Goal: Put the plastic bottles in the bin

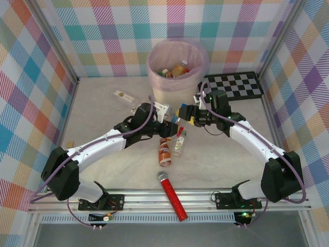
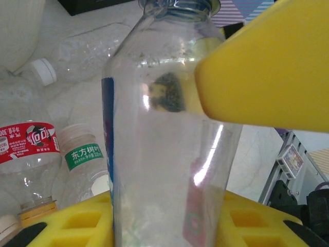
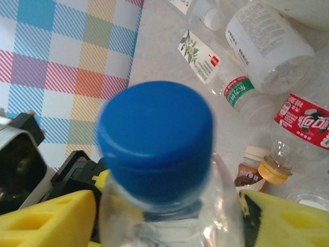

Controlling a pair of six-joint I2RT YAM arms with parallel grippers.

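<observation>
The clear bottle [image 2: 164,154] with the blue cap [image 3: 154,136] is held clear of the tabletop [image 1: 97,110]. It is on the near side of the bin [image 1: 177,87], close to the bin wall, at the point where both arms meet.

The left tool [image 2: 164,224] is pressed together on the lower body of this bottle, with one yellow finger [image 2: 67,224] on each side. The right tool [image 3: 167,216] is at the cap end. Its fingers [image 3: 46,218] flank the shoulder just below the cap, close against the plastic. It cannot be told whether they clamp the bottle.

Inside the bin, several binned bottles [image 1: 177,69] lie on the pink liner.

Farther out on the near side of the bin, under the two tools, a brown bottle [image 1: 164,153] and a green-labelled bottle [image 1: 179,144] lie side by side on the tabletop. A red-labelled bottle [image 3: 303,121] lies next to them. Beyond these, farther again from the bin, lies the red microphone [image 1: 174,198]. The checkerboard [image 1: 239,85] lies flat just to the right of the bin.
</observation>
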